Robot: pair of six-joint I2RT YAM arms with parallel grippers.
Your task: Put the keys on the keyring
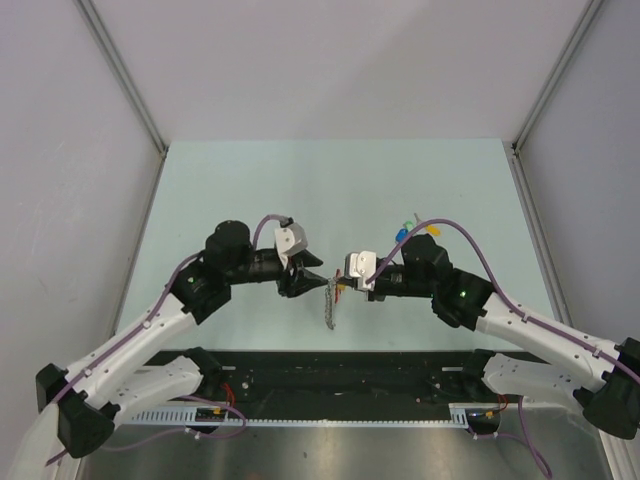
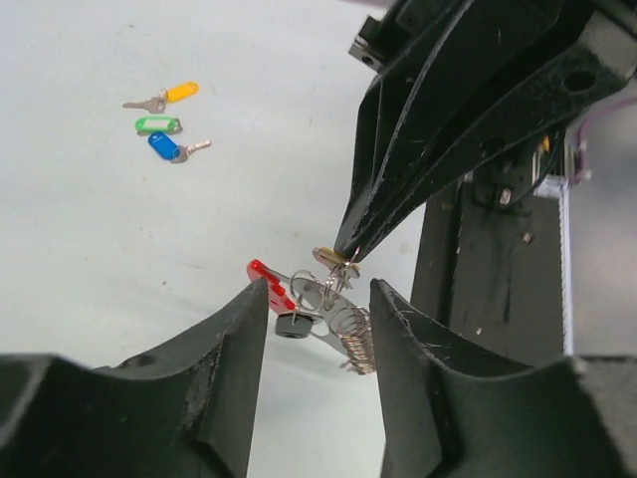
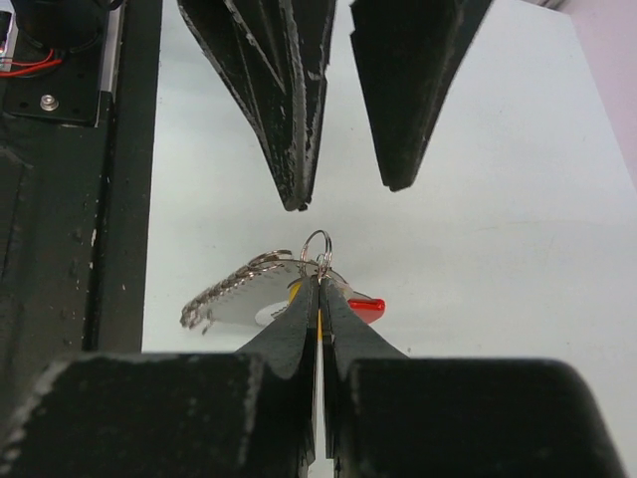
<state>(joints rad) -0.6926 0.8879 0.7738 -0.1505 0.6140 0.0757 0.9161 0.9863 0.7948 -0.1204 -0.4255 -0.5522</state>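
Note:
The keyring (image 2: 264, 278), a red loop with a silvery chain (image 2: 356, 341), hangs above the table. My right gripper (image 3: 320, 281) is shut on its small metal rings (image 3: 317, 247), with a bit of yellow showing between the fingers. A black-headed key (image 2: 292, 325) dangles from the ring. My left gripper (image 2: 318, 289) stands open just in front, its fingers either side of the keyring without touching it. Yellow (image 2: 179, 92), green (image 2: 157, 124) and blue (image 2: 162, 145) keys lie together on the table. In the top view both grippers meet at mid-table, left (image 1: 312, 277) and right (image 1: 343, 285).
The loose keys (image 1: 405, 230) lie just behind the right arm's wrist. A black rail (image 1: 340, 370) with the arm bases runs along the near edge. Grey walls close in the pale green table (image 1: 330, 180) on three sides.

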